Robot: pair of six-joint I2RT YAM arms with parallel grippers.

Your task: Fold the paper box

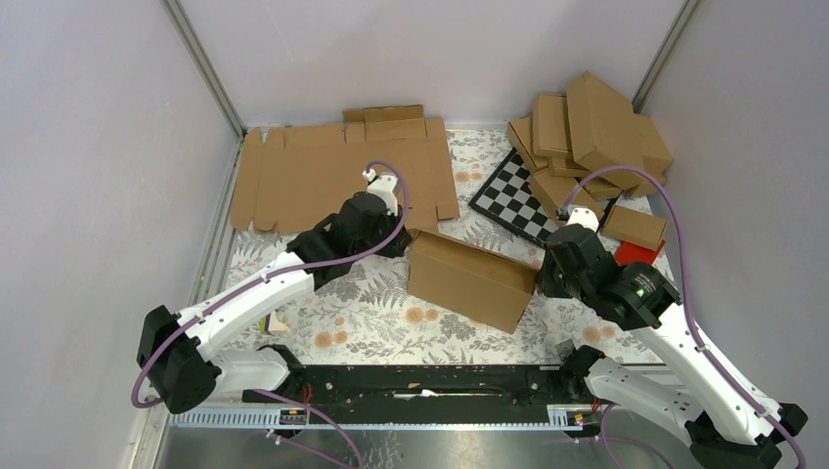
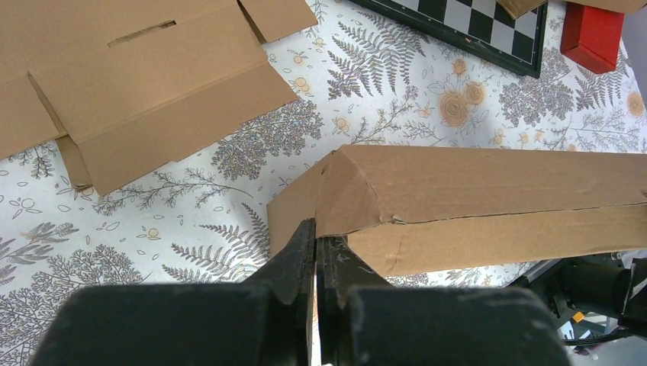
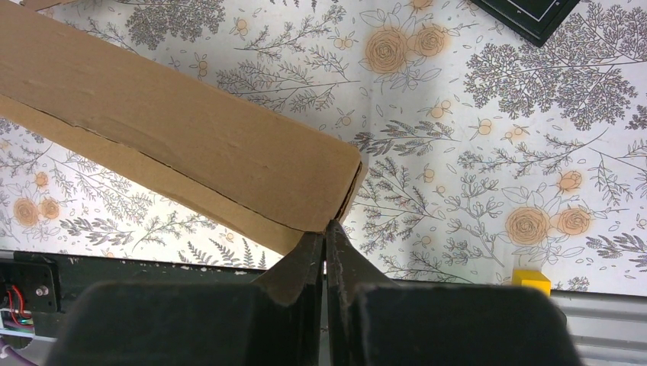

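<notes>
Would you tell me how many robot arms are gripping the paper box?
2. The left fingers pinch the paper box at its left end; the right fingers pinch its right corner.

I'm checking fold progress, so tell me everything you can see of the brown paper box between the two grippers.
The paper box is plain brown corrugated cardboard, folded into a long, shallow open-topped shape with a seam along its side where two panels meet. It sits slantwise mid-table on the floral tablecloth. The left gripper is shut at its left end flap and the right gripper at its right corner, each seemingly pinching a thin edge.
</notes>
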